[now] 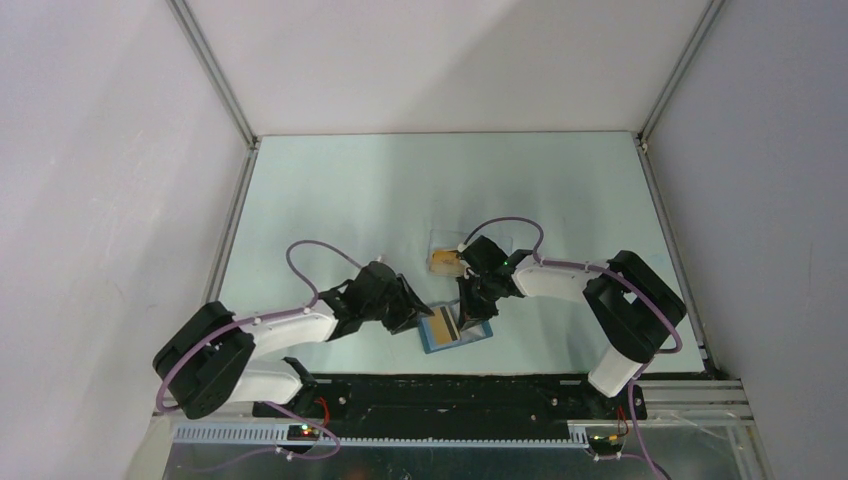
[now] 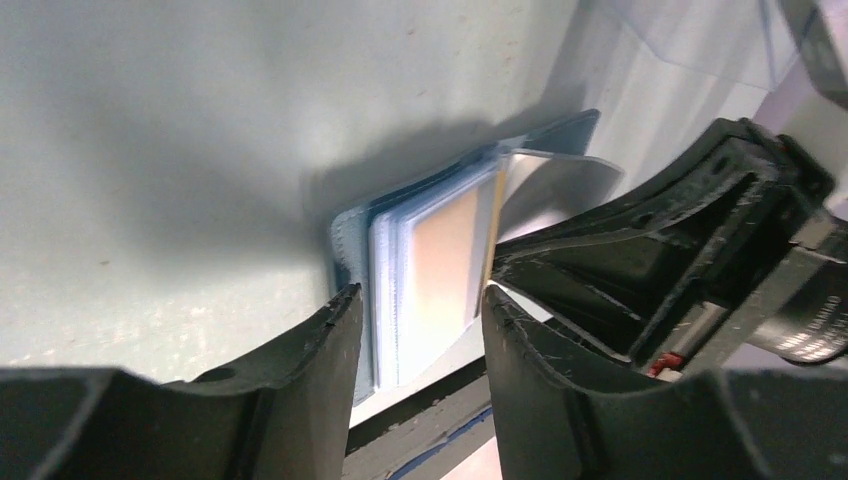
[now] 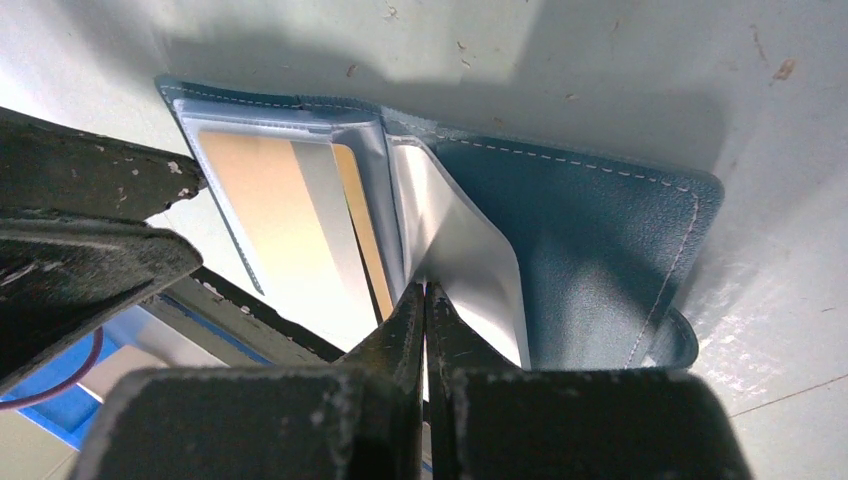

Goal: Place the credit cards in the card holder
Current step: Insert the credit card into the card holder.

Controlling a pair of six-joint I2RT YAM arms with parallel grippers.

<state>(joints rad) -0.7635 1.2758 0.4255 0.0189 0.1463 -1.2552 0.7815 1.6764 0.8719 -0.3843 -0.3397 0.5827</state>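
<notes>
The blue card holder (image 1: 432,346) lies open on the table near the front edge. An orange-gold credit card (image 1: 443,326) with a black stripe sits in its clear sleeves; it also shows in the left wrist view (image 2: 445,255) and the right wrist view (image 3: 265,205). My left gripper (image 1: 416,312) is open, its fingertips either side of the holder's (image 2: 350,250) sleeve stack, as the left wrist view (image 2: 420,300) shows. My right gripper (image 3: 425,290) is shut on one clear sleeve leaf (image 3: 465,250) and holds it up off the blue cover (image 3: 580,230). In the top view the right gripper (image 1: 470,308) is over the holder.
A clear plastic box (image 1: 447,243) with an orange thing (image 1: 441,263) in it stands just behind the holder, under the right wrist. The black base rail (image 1: 450,385) runs along the table's near edge, close to the holder.
</notes>
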